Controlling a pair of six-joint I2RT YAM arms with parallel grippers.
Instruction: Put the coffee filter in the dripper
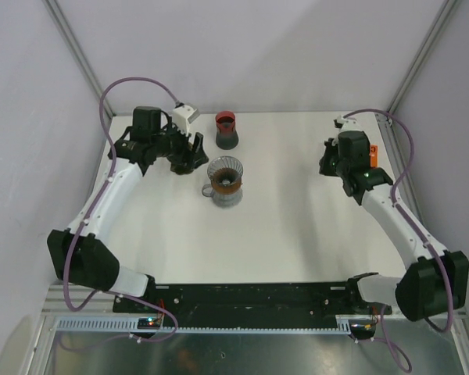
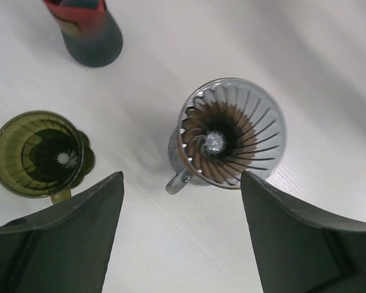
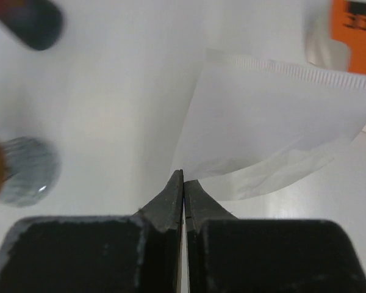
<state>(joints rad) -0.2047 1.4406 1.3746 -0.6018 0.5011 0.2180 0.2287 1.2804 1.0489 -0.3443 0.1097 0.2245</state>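
Note:
The clear glass dripper [image 1: 225, 181] with ribs and a small handle stands mid-table; it also shows in the left wrist view [image 2: 232, 131], empty. My left gripper [image 1: 189, 152] is open and empty, just left of the dripper, its fingertips [image 2: 113, 183] a little short of it. My right gripper [image 1: 330, 166] is at the far right of the table, well away from the dripper. In the right wrist view it [image 3: 183, 174] is shut on the lower edge of a white paper coffee filter [image 3: 268, 128], which fans out beyond the tips. The filter cannot be made out in the top view.
A dark cup with a red top [image 1: 227, 130] stands behind the dripper. A green dripper [image 2: 39, 152] sits left of the glass one, under my left gripper. An orange object [image 1: 373, 156] lies by the right gripper near the table's right edge.

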